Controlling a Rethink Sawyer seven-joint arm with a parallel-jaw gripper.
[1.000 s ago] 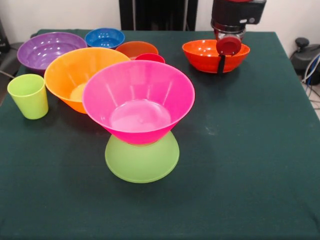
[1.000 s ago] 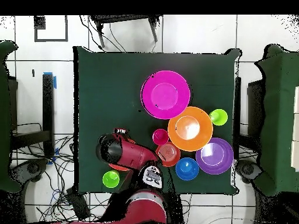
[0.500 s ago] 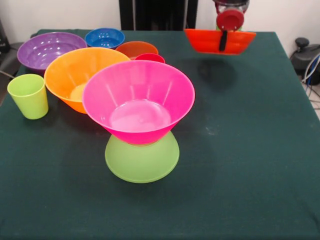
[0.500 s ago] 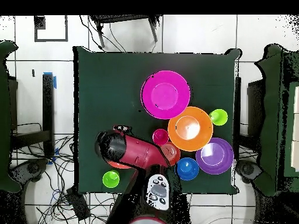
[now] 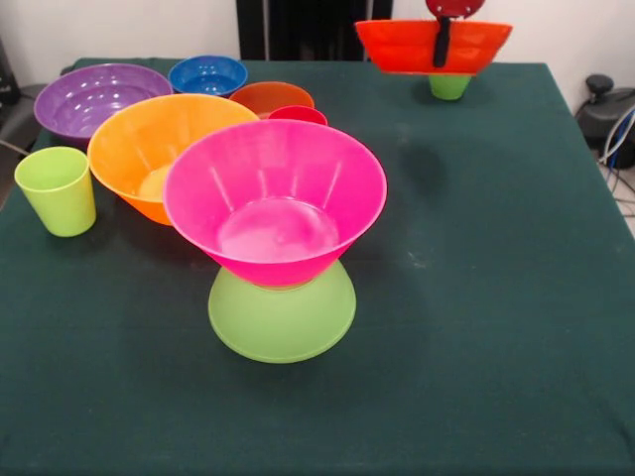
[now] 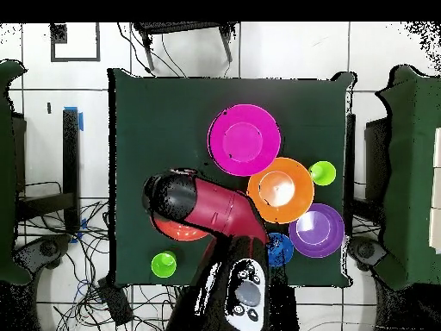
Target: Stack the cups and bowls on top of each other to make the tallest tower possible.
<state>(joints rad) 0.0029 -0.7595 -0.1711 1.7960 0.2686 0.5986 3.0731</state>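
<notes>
Front view shows the medium orange bowl [image 5: 434, 46] hanging clear of the bench [image 5: 496, 297], high at the far right, and we are carrying it by its near rim with the pincer [image 5: 443, 40] closed on that rim, one dark finger running down the outside wall. We are judging the step to be the carry to the tower [image 5: 278, 238], where the large pink bowl [image 5: 275, 198] is sitting rim-up on the lime green bowl [image 5: 282, 317] turned rim-down. To do it well, we are keeping the load level, passing above the pink rim, centring before lowering, and releasing only once it is nested. A light green cup [image 5: 449, 86] is standing just behind the lifted bowl, well apart from our path.
</notes>
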